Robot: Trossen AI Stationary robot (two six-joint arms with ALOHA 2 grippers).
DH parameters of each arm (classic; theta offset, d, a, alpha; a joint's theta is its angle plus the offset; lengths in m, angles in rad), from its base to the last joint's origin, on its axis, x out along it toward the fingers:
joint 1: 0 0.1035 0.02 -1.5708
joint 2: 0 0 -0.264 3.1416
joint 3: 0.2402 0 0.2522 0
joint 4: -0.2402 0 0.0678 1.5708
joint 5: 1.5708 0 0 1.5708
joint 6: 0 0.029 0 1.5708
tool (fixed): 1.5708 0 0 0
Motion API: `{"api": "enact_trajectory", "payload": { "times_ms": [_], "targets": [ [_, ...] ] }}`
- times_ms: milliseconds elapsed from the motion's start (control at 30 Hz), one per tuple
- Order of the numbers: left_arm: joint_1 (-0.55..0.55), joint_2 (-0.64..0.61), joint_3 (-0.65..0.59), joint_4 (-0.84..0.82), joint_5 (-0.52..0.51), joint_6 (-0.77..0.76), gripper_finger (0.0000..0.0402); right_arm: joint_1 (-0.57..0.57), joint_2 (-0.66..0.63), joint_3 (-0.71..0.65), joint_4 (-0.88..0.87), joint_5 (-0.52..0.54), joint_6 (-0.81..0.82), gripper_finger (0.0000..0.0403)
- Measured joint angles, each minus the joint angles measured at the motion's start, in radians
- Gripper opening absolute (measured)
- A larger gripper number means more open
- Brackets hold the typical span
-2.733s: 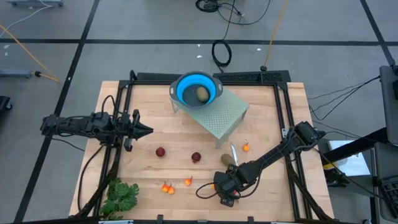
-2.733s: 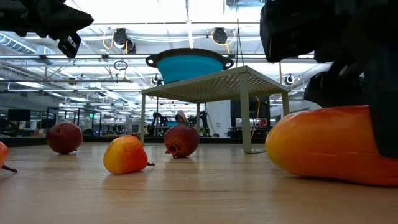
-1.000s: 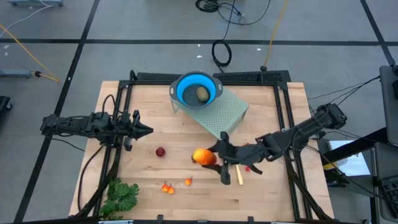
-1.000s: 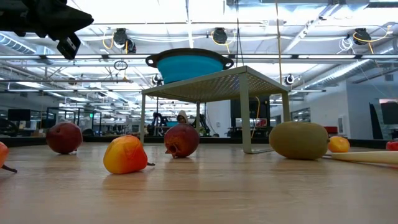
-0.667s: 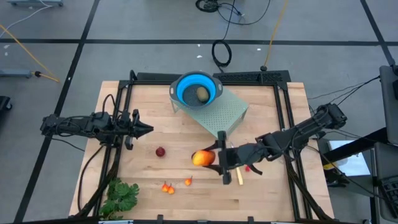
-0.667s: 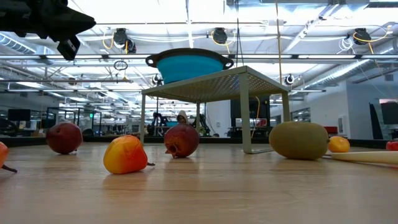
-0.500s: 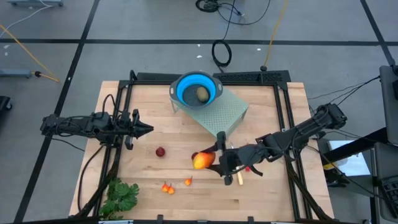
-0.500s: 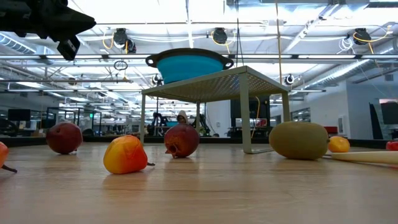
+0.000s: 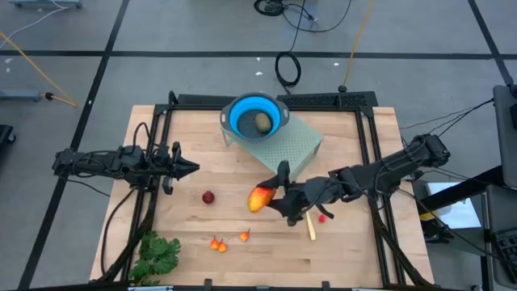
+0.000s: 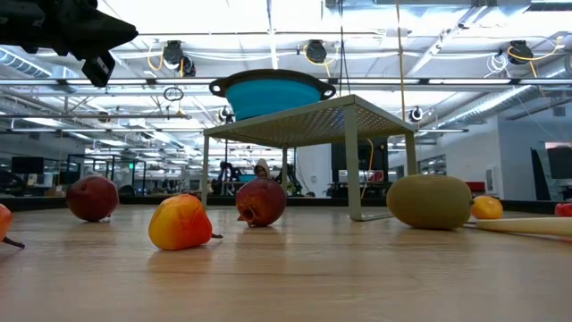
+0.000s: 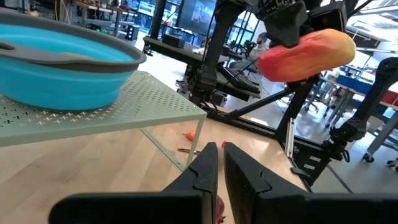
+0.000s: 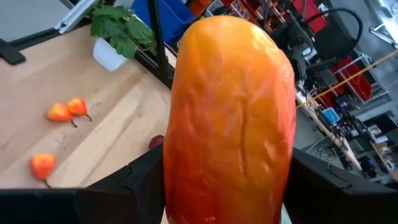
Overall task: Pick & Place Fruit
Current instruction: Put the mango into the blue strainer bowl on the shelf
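Note:
A long orange-red fruit (image 9: 258,198) hangs above the middle of the table with my right gripper (image 9: 275,196) shut on it; the left wrist view shows the fruit (image 11: 306,55) in the air. On the green perforated stand (image 9: 292,149) sits a blue bowl (image 9: 255,115) with an olive-brown oval (image 9: 262,122) inside. A dark red ball (image 9: 208,196), small orange-red bits (image 9: 217,242) and an olive-brown oval (image 10: 429,201) rest on the wood. My left gripper (image 9: 192,169) hovers shut at the table's left. My right gripper pinches the long orange-red fruit between its two fingers (image 12: 144,180), which lie on its two opposite sides (image 12: 180,162). The fingers come nearly level from the table's right and lie along the fruit. The fruit is lifted clear of the table, and its free end sticks out past the fingers.
A yellow-handled knife (image 9: 309,228) and a small red bit (image 9: 322,217) lie under my right arm. A leafy green bunch (image 9: 157,255) sits at the near left corner. A black frame (image 9: 355,101) runs round the table.
My right gripper has lifted the orange-red fruit and tipped up from pointing down to nearly level, carrying the fruit with it. The fruit is now lifted above the table's middle.

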Motion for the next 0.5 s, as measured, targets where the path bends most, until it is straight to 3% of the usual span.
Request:
{"api": "enact_trajectory", "payload": {
  "times_ms": [333, 500],
  "targets": [
    [0.0, 0.0, 0.0, -0.001, 0.0, 0.002, 0.0026, -0.004, 0.0, 0.0, 0.043, -0.019, 0.063, 0.0242],
    [0.0, 0.0, 0.0, -0.001, 0.0, 0.003, 0.0026, -0.004, 0.0, 0.0, 0.222, -0.135, 0.08, 0.0243]
  ]
}}
